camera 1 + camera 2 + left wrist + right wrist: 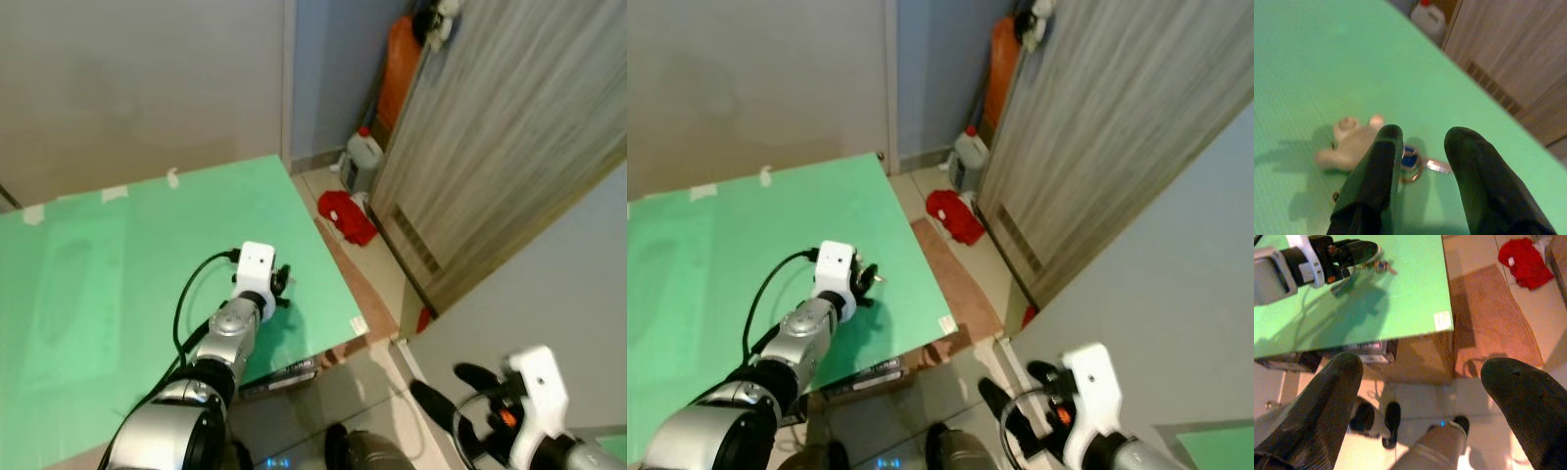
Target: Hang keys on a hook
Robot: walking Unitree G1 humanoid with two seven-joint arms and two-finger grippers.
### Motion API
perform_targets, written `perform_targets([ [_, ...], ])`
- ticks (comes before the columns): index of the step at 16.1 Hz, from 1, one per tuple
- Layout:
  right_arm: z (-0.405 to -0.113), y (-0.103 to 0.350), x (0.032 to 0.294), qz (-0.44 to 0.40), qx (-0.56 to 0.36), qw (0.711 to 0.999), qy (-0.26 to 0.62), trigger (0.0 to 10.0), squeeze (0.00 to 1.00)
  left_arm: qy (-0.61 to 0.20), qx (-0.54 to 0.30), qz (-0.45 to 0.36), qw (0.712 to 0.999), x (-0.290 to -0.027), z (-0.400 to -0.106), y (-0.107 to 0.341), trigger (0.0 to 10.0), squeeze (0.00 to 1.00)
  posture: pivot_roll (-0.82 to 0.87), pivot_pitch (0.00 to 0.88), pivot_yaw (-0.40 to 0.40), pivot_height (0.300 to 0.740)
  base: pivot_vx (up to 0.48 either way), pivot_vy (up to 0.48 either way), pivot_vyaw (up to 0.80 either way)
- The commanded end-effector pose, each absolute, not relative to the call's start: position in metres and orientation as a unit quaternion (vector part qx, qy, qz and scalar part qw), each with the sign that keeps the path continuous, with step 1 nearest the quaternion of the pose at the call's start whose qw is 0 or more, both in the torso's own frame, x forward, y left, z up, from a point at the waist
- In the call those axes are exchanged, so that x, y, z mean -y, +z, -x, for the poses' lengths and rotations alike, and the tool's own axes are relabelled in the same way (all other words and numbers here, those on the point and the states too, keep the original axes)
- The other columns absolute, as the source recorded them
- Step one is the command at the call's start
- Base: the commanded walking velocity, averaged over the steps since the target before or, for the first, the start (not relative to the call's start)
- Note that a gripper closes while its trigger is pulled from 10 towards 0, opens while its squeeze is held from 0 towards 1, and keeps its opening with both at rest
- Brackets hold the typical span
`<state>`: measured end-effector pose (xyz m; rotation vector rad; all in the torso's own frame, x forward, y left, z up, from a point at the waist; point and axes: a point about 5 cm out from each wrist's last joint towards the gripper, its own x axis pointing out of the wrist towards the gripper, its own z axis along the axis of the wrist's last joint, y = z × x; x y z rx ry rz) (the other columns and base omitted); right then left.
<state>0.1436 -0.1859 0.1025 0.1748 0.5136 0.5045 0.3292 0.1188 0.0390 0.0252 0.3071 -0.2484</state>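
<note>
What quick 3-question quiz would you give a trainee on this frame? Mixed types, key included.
1. True or false: the left claw is shut on the keys.
2. What surface do the keys lie on? A) green table B) brown mat C) floor tiles
3. Fill in: beside the key ring lies a small pale ____.

Key
1. False: its fingers are apart, above the keys lying on the table.
2. A
3. A plush charm, probably a bear. The right claw hangs open, off the table's edge.

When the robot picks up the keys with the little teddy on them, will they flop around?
Probably. The keys hang from a ring with a soft-looking teddy, so the bunch should dangle loosely. It looks small and light. The left gripper is open above it.
</note>
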Motion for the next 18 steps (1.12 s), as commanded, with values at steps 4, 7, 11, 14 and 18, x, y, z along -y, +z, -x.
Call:
perform_targets([
  [4,-0.162,0.091,0.176,-0.090,-0.240,0.934,0.250,10.0,0.00,-0.111,-0.152,-0.048,0.981,-0.116,-0.309,0.023,10.0,0.00,-0.18,0.057,-0.037,0.740,0.000,0.000,0.00],
  [7,-0.164,0.089,0.179,-0.085,-0.240,0.934,0.251,10.0,0.00,-0.073,-0.185,-0.065,0.978,-0.120,-0.279,-0.003,10.0,1.00,-0.17,0.062,-0.043,0.740,0.000,0.000,0.00],
  [11,-0.165,0.088,0.180,-0.078,-0.241,0.933,0.255,10.0,0.00,-0.062,-0.199,-0.091,0.974,-0.119,-0.268,-0.013,10.0,1.00,-0.18,0.067,-0.060,0.740,0.000,0.000,0.00],
  [14,-0.165,0.088,0.182,-0.076,-0.242,0.933,0.255,10.0,0.00,-0.036,-0.195,-0.130,0.972,-0.134,-0.270,-0.011,10.0,1.00,-0.19,0.068,-0.065,0.740,0.000,0.000,0.00],
  [18,-0.163,0.088,0.183,-0.074,-0.245,0.932,0.257,10.0,0.00,-0.053,-0.197,-0.136,0.969,-0.140,-0.283,-0.005,10.0,1.00,-0.20,0.077,-0.068,0.740,0.000,0.000,0.00],
])
